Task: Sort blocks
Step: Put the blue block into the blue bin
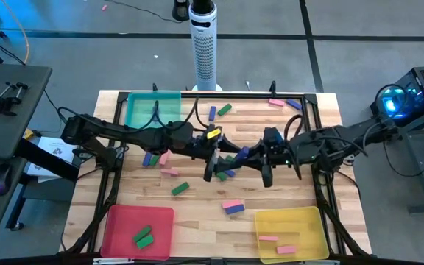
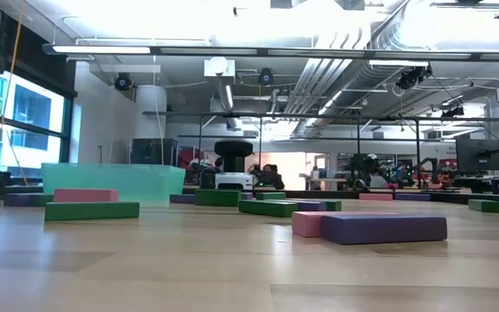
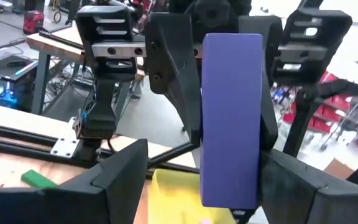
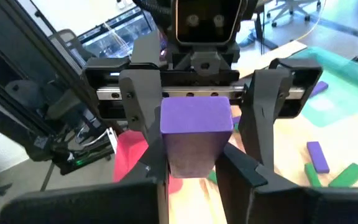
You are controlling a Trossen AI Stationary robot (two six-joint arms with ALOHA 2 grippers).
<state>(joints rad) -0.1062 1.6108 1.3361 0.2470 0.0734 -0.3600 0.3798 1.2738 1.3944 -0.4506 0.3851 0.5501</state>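
Over the middle of the wooden table (image 1: 197, 213) the two arms meet nose to nose, and the widest bare stretch of planks lies toward the near edge, between the red tray (image 1: 116, 224) and the yellow tray (image 1: 304, 221). Loose blocks crowd the centre and the far edge near the teal tray (image 1: 169, 99), so room to move there is tight.

The red tray holds two green blocks (image 1: 143, 236). The yellow tray holds two pink blocks (image 1: 269, 238). The teal tray looks bare from above. A pink and blue pair (image 1: 232, 206) lies on the planks between the two near trays, and a green block (image 1: 179, 189) lies further toward the left arm's side.

The right gripper (image 3: 232, 186) is closed on a blue block (image 3: 232, 118), gripping its narrow sides and holding it above the table. The left gripper (image 4: 207, 118) stands spread wide, its fingers (image 4: 140, 112) on either side of that same block with a gap showing, so it has no hold on it.
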